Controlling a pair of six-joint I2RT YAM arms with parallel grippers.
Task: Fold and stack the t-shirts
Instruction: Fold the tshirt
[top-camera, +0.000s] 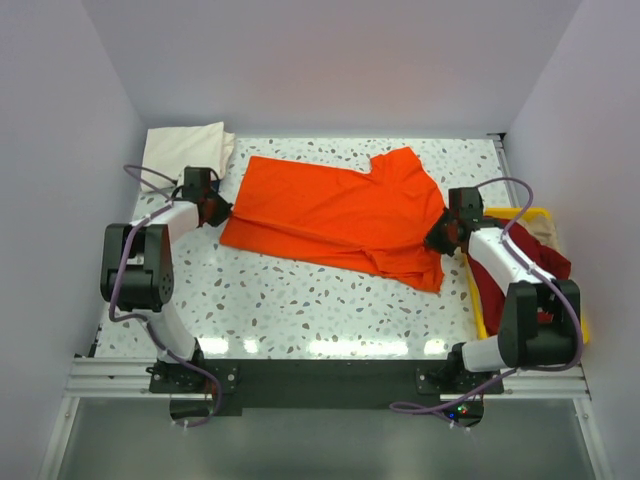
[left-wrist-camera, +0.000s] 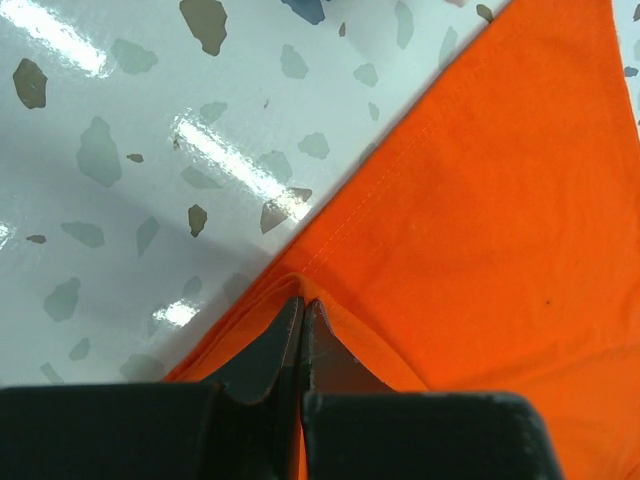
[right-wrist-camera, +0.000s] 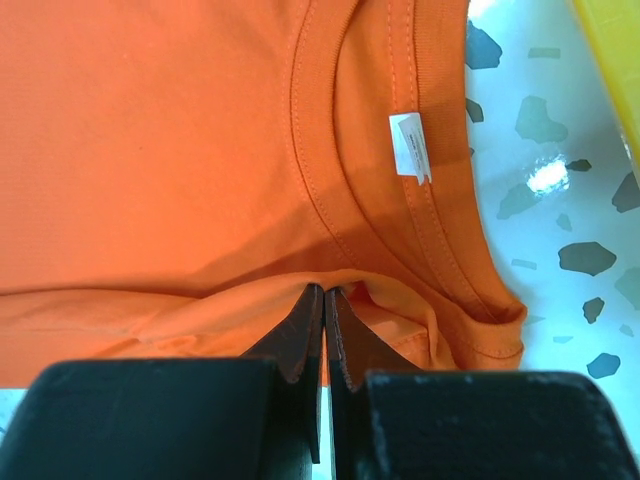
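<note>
A bright orange t-shirt lies spread across the speckled table, its hem to the left and its collar to the right. My left gripper is shut on the shirt's hem edge, pinching a fold of orange cloth. My right gripper is shut on cloth just below the collar; the small white neck label shows above it. A cream t-shirt sits folded at the back left corner. A dark red t-shirt lies bunched in the yellow tray at the right.
The yellow plastic tray stands along the table's right edge, behind my right arm. White walls close in the table on three sides. The speckled tabletop shows bare in front of the orange shirt.
</note>
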